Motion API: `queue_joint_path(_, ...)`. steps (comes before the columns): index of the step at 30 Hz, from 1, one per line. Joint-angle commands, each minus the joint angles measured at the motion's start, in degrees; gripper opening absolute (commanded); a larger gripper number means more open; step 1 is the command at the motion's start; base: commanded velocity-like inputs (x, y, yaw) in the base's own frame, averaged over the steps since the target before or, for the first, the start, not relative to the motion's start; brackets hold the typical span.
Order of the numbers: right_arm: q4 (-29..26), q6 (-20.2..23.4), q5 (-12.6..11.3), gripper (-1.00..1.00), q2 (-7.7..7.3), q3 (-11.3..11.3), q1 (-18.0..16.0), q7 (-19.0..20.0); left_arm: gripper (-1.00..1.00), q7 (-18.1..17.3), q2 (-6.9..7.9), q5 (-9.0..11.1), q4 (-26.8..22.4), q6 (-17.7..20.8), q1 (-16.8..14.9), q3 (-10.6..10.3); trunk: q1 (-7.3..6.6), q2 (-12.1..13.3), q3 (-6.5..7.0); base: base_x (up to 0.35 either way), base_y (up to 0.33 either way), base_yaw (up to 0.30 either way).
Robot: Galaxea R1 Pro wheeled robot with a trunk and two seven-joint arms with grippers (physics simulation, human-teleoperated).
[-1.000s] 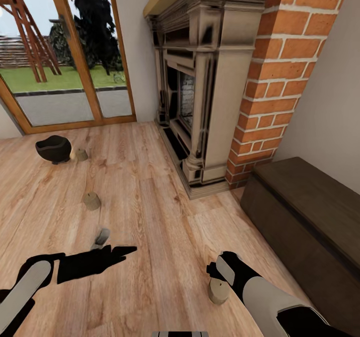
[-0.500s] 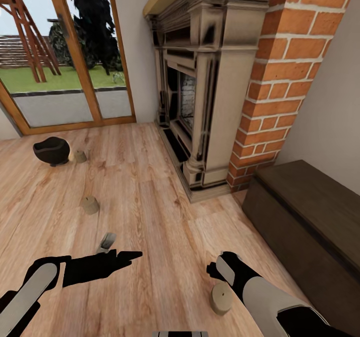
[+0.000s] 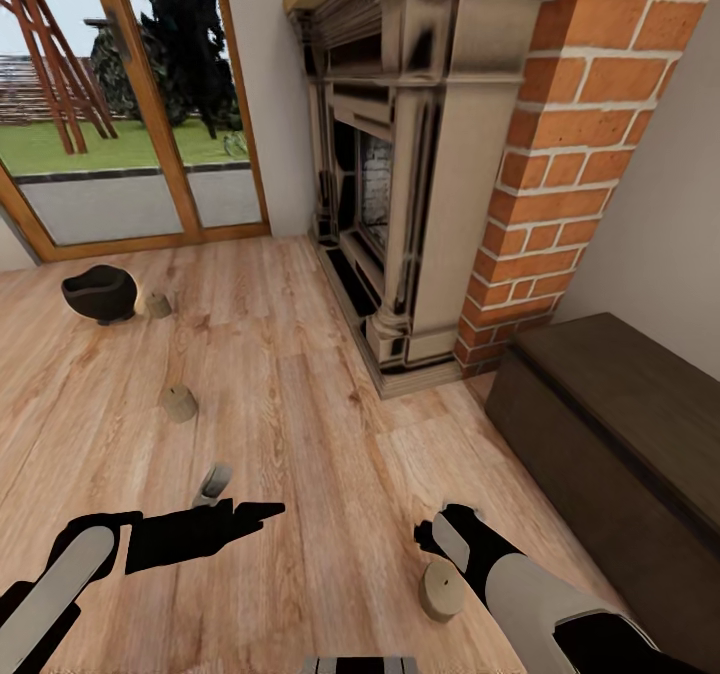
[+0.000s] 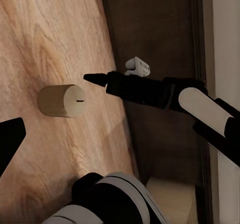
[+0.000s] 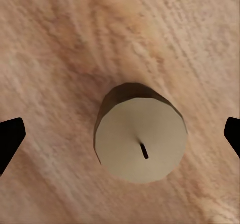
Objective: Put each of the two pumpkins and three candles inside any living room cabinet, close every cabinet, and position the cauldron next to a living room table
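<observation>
- Three candles stand on the wooden floor (image 3: pixel 300 394): the near candle (image 3: pixel 441 590) just beside the right arm, the middle candle (image 3: pixel 179 403) out on open boards, and the far candle (image 3: pixel 158 305) just beside the cauldron (image 3: pixel 99 293).
- One cauldron, upright on the floor near the glass door (image 3: pixel 120 154), at the left of the head view.
- One cabinet (image 3: pixel 620 434), a long dark console along the right wall, its front closed where visible; bare floor lies between it and the near candle.
- Right end effector (image 5: pixel 120 134): open wide, empty, fingertips (image 5: pixel 10 139) at either border of the wrist view, the near candle centred between them, wick up, untouched.
- Left end effector (image 3: pixel 240 514): held low over the floor, pointing toward the right arm, nothing in it; how far it is open cannot be told.
- One fireplace (image 3: pixel 400 174) with a brick column stands between door and cabinet; the floor before it is open.
</observation>
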Motion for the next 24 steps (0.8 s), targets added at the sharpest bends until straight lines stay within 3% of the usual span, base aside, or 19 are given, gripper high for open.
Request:
queue_joint_path(1,-0.1,0.0,-0.5,1.0,-0.02,0.5,0.0,-0.4,1.0,-0.5,0.04,-0.5,0.0,0.1,0.0,0.0,0.01,0.0,-0.27,0.0,0.0,0.0)
queue_joint_path(19,0.1,-3.7,-0.4,1.0,-0.03,0.5,0.0,-0.3,1.0,-0.5,0.04,-0.5,0.0,0.1,0.0,-0.1,0.48,-0.3,-4.26,0.0,0.0,0.0)
queue_joint_path(24,0.1,-4.4,-0.5,1.0,-0.03,1.5,0.0,-0.3,1.0,-0.5,-0.03,-0.5,0.0,0.1,0.0,-0.1,0.6,-0.3,-5.37,0.0,0.0,0.0)
